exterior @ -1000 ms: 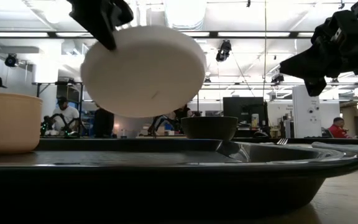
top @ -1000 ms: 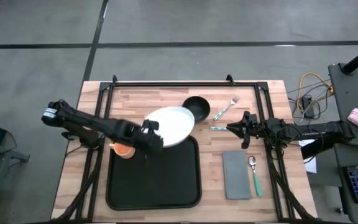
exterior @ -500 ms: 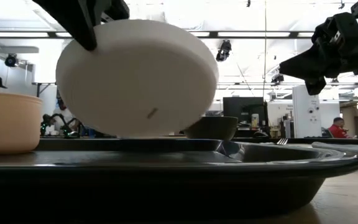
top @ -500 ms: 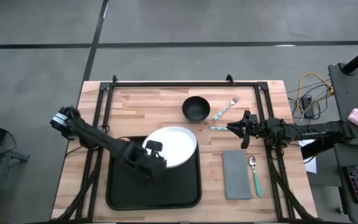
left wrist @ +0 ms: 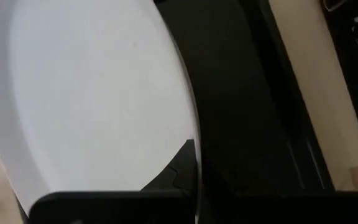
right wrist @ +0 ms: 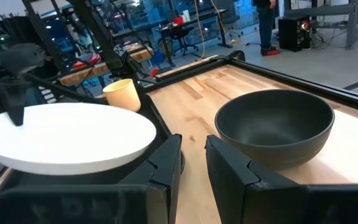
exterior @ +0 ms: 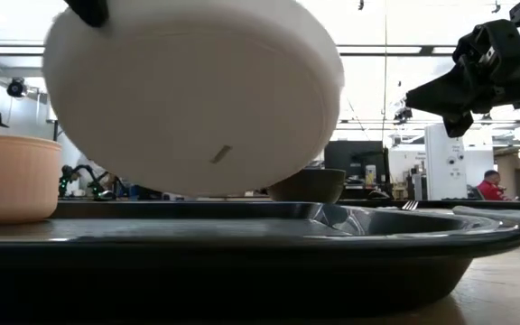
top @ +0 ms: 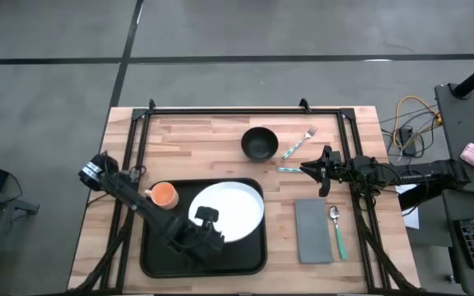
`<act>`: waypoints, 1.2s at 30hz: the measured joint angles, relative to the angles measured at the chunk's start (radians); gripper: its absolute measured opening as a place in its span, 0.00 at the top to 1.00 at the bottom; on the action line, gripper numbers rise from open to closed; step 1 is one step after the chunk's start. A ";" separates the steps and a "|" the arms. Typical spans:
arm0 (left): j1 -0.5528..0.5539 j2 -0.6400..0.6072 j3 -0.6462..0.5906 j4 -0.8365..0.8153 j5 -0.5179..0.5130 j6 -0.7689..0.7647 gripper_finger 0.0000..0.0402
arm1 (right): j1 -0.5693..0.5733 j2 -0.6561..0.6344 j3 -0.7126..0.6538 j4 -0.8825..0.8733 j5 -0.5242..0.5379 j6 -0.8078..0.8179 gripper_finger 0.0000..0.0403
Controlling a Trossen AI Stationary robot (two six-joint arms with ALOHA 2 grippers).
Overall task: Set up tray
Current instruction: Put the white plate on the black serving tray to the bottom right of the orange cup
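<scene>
The white plate (top: 233,211) hangs over the black tray (top: 159,242), carried by my left gripper (top: 206,220), which is shut on its near-left rim. In the low view the plate (exterior: 192,99) is tilted above the tray's rim (exterior: 242,262). An orange cup (top: 164,195) stands in the tray's far left corner. My right gripper (top: 305,168) waits shut above the table, right of the black bowl (top: 260,142), and touches nothing. My left gripper pinches the plate's rim (left wrist: 188,134) on its near-left side, slanting down from the table's left. One finger (left wrist: 180,171) lies on the plate's upper face; the other is hidden under the plate. The plate is tilted and lifted clear of the tray (left wrist: 247,93).
The black bowl (right wrist: 275,127) sits on the wood beyond the tray. A fork (top: 300,141) and another teal-handled utensil (top: 289,169) lie right of the bowl. A grey napkin (top: 313,231) and a spoon (top: 336,226) lie right of the tray. A black frame rims the table.
My left gripper has carried the plate from beside the bowl toward the table's near edge and down, so the plate now hangs over the tray's far right part. The orange cup, hidden under the arm before, shows again.
</scene>
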 joint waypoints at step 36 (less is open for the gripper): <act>-0.140 0.000 -0.359 0.228 0.162 -0.059 1.00 | 0.000 0.000 0.000 0.000 0.053 0.004 0.83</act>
